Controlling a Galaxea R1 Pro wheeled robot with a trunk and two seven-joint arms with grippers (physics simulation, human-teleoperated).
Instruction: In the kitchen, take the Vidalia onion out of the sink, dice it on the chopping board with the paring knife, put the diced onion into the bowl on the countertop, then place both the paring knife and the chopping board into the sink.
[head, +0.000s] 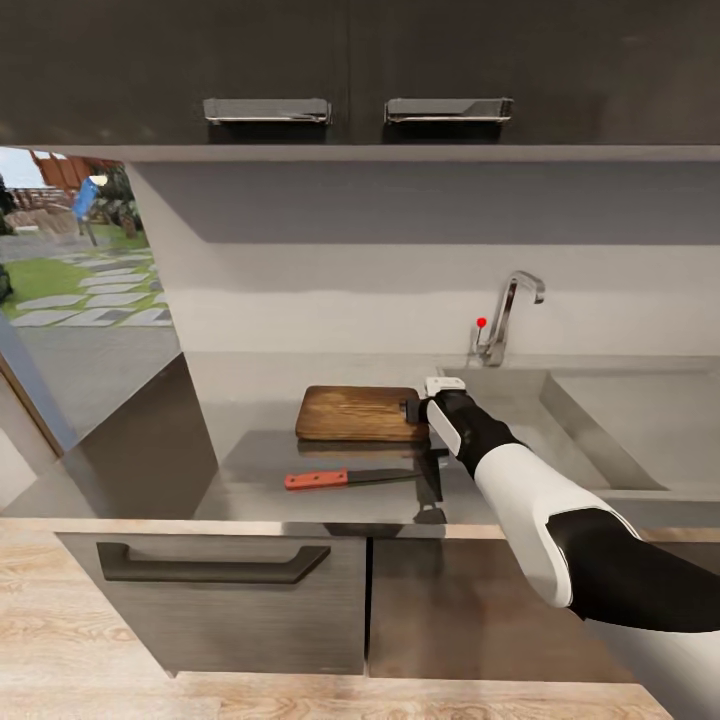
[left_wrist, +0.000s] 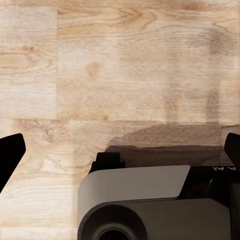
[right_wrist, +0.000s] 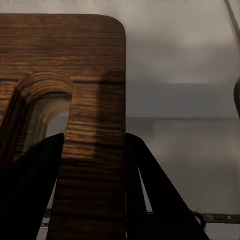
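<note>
Grey kitchen all around: dark upper cabinets with two chrome handles, a pale wall, and the glossy countertop (head: 260, 470) running along above dark drawers, with pale wood floor below. Off to the right sits the sink (head: 600, 420), one basin, one angular tap (head: 505, 320) with its red dot.

One chopping board (head: 352, 412) lies on the counter just left of the basin, and we're right on it now. The right gripper (head: 415, 408) is at the board's near short edge, and the right wrist view tells the story: dark fingers (right_wrist: 35, 190) either side of the wooden strip beside the handle slot, pinching the chopping board there. One paring knife (head: 350, 478) rests flat on the counter in front of the board, red handle to the left, apart from it.

The left gripper (left_wrist: 120, 150) points down at the floor planks, its tips wide apart, holding nothing.

What could go wrong? That's a narrow pinch on one end of a long board, so on the lift it could pivot and droop, or slip out. A low swing toward the basin could clip the rim or the tap, and a dragged board could nudge the knife off the counter edge.
</note>
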